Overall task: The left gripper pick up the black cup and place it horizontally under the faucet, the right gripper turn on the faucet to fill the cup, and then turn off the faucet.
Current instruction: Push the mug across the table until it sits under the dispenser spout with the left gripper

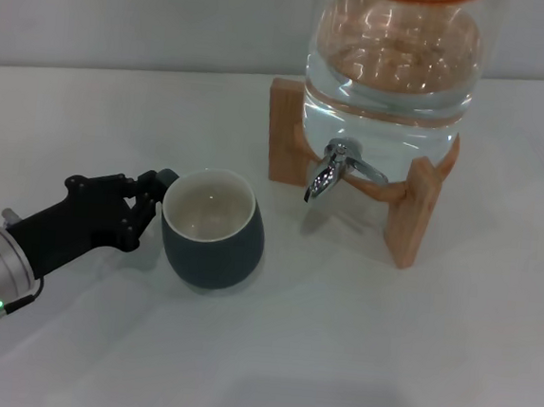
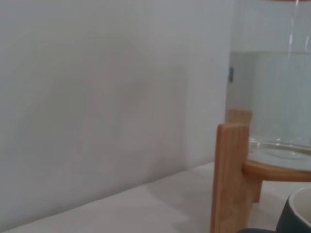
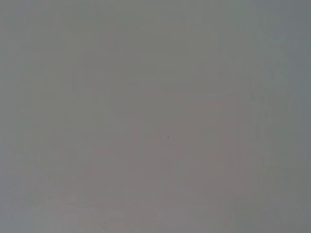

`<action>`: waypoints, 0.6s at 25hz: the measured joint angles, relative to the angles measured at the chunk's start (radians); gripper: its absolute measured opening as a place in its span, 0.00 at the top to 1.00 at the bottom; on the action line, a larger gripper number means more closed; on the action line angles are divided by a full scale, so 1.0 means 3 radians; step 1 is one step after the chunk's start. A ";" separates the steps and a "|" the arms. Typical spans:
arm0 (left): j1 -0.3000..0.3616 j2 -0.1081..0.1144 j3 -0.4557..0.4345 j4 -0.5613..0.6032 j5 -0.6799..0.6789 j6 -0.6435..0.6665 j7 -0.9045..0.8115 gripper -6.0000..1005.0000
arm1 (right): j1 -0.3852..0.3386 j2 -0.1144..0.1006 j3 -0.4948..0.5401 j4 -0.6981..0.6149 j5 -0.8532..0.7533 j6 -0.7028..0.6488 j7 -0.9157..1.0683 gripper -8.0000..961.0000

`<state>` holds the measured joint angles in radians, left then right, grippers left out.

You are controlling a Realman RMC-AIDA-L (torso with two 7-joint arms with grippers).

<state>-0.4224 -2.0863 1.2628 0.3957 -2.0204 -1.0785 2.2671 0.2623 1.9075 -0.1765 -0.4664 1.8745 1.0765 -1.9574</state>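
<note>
Black cup (image 1: 212,230) stood upright on the white desk (image 1: 354,354), near its middle, cream interior showing, handle (image 1: 165,177) turned toward the desk's left edge. Left gripper (image 1: 148,202) reached in from the left edge, low over the desk, fingers at the cup's handle and touching its rim side; could not tell whether the jaws pinched the handle or merely flanked it. Faucet (image 1: 330,171) projected toward the near edge from the glass jar (image 1: 394,62) on its wooden stand (image 1: 414,216), spout apart from the cup. Right gripper out of sight; its wrist view showed only plain grey.
</note>
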 joint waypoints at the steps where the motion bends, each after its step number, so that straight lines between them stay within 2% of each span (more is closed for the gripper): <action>1: -0.0005 0.0000 -0.0001 -0.0006 0.0000 0.0028 0.0001 0.89 | 0.0000 0.0000 0.0000 0.0000 0.0000 0.0000 0.0000 0.12; 6: -0.0038 -0.0001 0.0005 -0.0033 0.0000 0.0186 0.0006 0.89 | 0.0003 0.0002 0.0000 0.0000 0.0000 -0.0008 -0.0003 0.12; 15: -0.0174 -0.0006 0.0011 -0.0166 0.0022 0.0222 0.0013 0.89 | 0.0005 0.0002 0.0000 0.0000 0.0000 -0.0011 -0.0010 0.12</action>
<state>-0.4746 -2.0880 1.2663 0.3460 -2.0139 -1.0117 2.2710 0.2639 1.9082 -0.1765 -0.4663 1.8745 1.0733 -1.9605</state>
